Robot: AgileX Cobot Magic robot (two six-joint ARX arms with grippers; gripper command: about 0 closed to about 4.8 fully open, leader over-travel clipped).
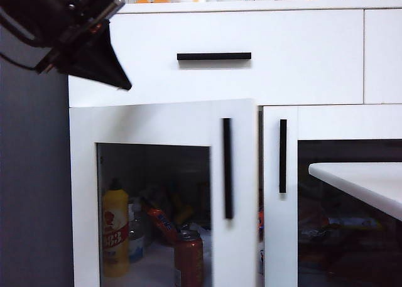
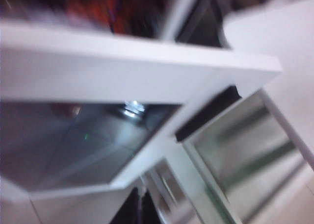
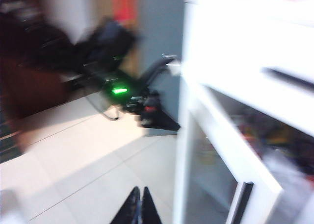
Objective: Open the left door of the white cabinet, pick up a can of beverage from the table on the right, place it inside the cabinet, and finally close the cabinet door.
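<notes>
White cabinet background: can of beverage seemingly upright, both pincers closed.

Even indoor light, sharp exterior view, both wrist views motion-blurred.
Exterior: the white cabinet bright, near overexposed; the left door glass dim, contents murky; left gripper a dark soft-edged silhouette. Left wrist: smeared, pale glare on glass. Right wrist: heavily smeared, cabinet washed out, right gripper dark.
</notes>
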